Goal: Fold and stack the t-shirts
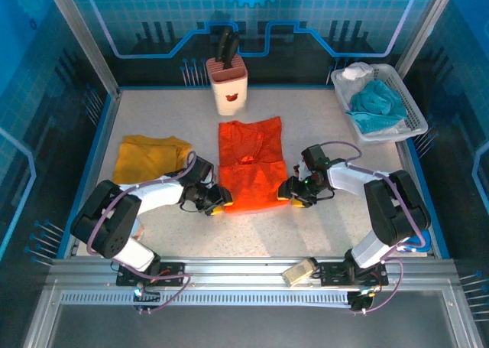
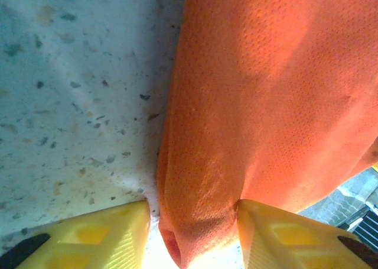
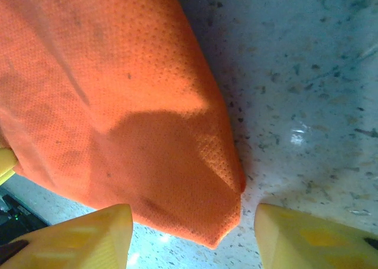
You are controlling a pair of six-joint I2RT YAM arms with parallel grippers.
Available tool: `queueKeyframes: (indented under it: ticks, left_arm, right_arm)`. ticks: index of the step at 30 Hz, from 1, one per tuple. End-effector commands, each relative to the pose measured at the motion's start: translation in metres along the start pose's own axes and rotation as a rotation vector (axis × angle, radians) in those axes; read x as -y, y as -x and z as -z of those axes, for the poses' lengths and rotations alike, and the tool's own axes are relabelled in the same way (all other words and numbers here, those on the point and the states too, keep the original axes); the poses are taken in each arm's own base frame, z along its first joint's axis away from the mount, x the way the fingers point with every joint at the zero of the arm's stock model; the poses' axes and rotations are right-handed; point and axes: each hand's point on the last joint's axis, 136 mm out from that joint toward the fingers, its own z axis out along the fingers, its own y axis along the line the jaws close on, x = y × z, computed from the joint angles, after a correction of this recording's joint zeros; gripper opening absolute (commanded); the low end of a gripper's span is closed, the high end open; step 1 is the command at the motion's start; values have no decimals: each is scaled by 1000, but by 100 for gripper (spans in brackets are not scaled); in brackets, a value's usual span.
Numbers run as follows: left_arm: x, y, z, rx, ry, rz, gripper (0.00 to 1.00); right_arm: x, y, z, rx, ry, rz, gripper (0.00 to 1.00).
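Your orange t-shirt [image 1: 251, 163] lies mid-worktop, partly folded, its near corners between the jaws. The left end effector [image 1: 218, 199] has a fabric bunch between its yellow fingers [image 2: 106, 236]; whether it pinches, you cannot tell. The right end effector [image 1: 294, 191] stands apart around the other corner. The mustard t-shirt [image 1: 151, 154] sits folded near the left edge, unstacked: most work remains.

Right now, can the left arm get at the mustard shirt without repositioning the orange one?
Probably not right away. The left gripper has its jaws around a corner of the orange shirt, so it would have to let go first. The mustard shirt lies close by on that arm's side, with nothing between.
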Motion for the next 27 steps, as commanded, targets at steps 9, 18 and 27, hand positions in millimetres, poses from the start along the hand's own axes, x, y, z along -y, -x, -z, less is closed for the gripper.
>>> queueKeyframes:
  ticks: [9, 18, 27]
  left_arm:
    - [26, 7, -11, -1, -58, -18, 28]
    - [19, 11, -10, 19, -7, -22, 8]
    - [8, -20, -4, 11, 21, -34, 0]
  right_arm:
    - [-24, 10, -13, 5, 11, 52, 40]
    - [-10, 4, -10, 14, -46, 49, 14]
    - [6, -31, -1, -22, -96, 60, 0]
